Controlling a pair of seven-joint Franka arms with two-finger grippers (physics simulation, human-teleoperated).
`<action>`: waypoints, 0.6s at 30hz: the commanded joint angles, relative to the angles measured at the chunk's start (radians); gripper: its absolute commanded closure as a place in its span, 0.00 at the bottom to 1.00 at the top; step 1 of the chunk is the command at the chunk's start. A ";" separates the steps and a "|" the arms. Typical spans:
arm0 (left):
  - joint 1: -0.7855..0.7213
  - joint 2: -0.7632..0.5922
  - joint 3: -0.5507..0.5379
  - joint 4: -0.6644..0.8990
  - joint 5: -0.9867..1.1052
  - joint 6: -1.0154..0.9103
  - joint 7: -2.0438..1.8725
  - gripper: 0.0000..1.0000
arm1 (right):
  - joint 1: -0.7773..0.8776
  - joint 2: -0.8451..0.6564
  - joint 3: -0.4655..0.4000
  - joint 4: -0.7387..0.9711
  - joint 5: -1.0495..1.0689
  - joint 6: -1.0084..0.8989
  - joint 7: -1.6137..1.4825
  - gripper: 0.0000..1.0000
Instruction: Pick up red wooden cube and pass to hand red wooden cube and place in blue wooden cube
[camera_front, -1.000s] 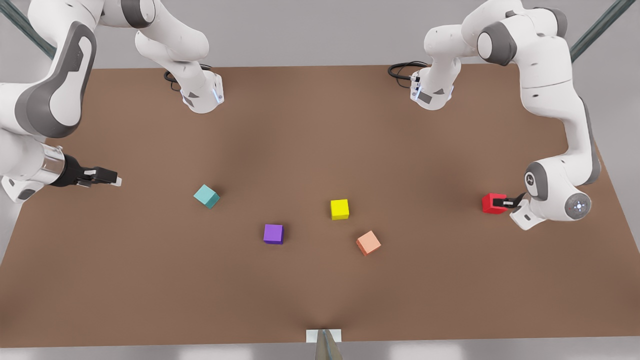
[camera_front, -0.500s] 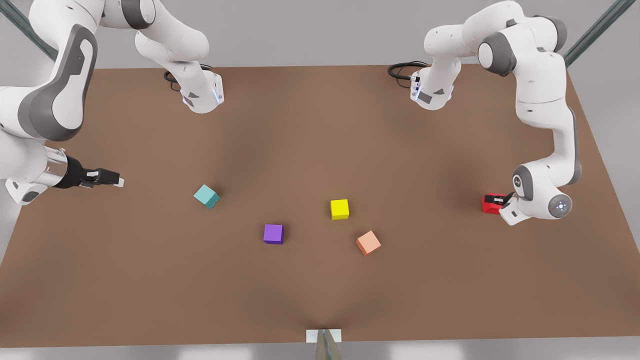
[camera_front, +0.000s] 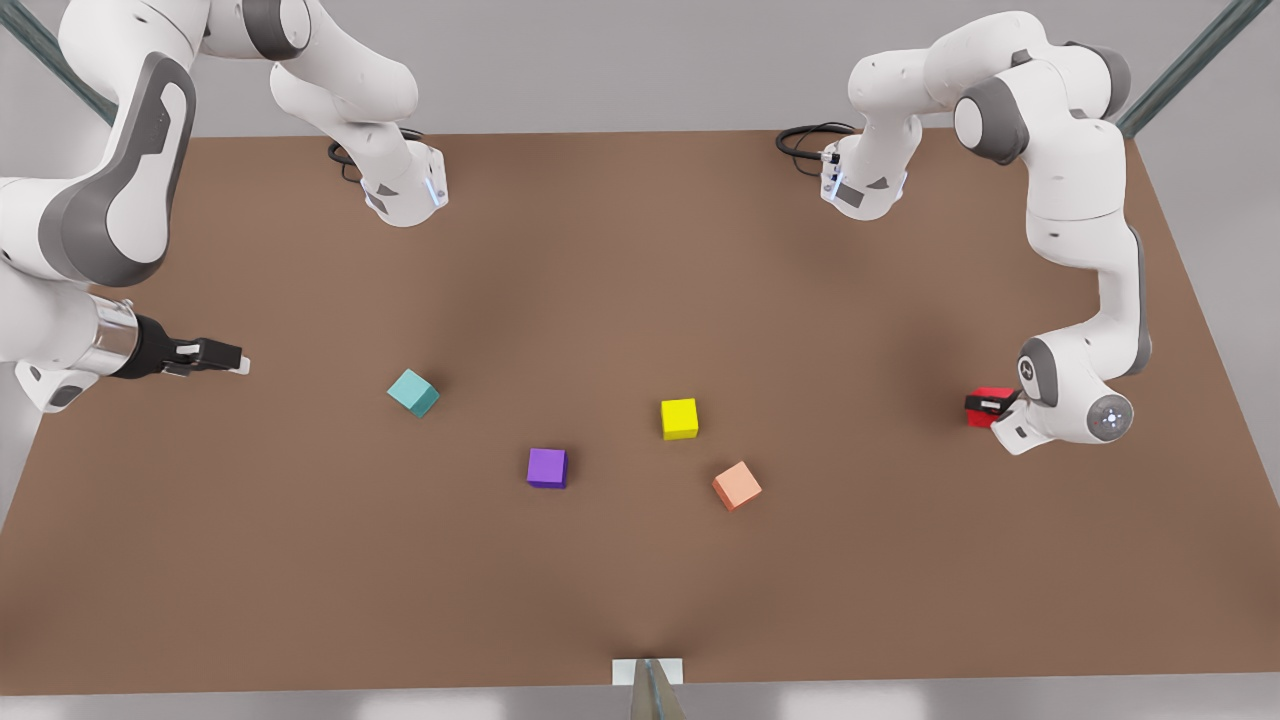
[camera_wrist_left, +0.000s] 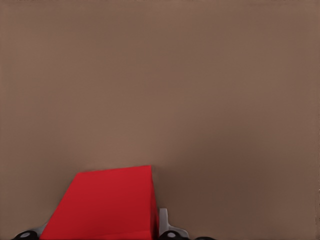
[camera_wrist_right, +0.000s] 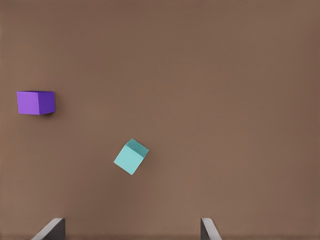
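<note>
The red wooden cube (camera_front: 982, 419) rests on the table at the front view's right. My left gripper (camera_front: 988, 405) is low over it and open, one finger on each side. In the left wrist view the red wooden cube (camera_wrist_left: 102, 202) sits between the fingertips (camera_wrist_left: 164, 222), with a thin gap on that side. The teal blue wooden cube (camera_front: 413, 392) lies left of centre, tilted. My right gripper (camera_front: 235, 362) waits open at the front view's left with nothing in it. Its wrist view has the blue wooden cube (camera_wrist_right: 131, 156) ahead of the open gripper (camera_wrist_right: 130, 230).
A purple cube (camera_front: 547, 467), a yellow cube (camera_front: 679, 418) and a salmon-orange cube (camera_front: 736, 485) lie around the table's middle. The purple cube (camera_wrist_right: 35, 102) also appears in the right wrist view. Both arm bases stand at the far edge of the brown table (camera_front: 640, 250).
The left arm has sunk lower over the red cube, which has stayed in place. The right gripper has crept slightly toward the centre.
</note>
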 joint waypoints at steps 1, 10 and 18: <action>0.000 0.002 0.000 0.001 -0.009 0.016 0.021 0.11 | 0.000 -0.001 0.000 0.000 0.001 -0.002 -0.001 0.00; -0.003 0.003 0.000 0.006 -0.009 0.016 0.019 0.38 | 0.018 0.068 0.009 0.022 0.085 0.007 -0.084 0.00; -0.066 -0.054 -0.150 0.186 -0.557 -0.367 -0.382 0.43 | 0.037 0.275 0.015 0.141 0.448 0.043 -0.366 0.00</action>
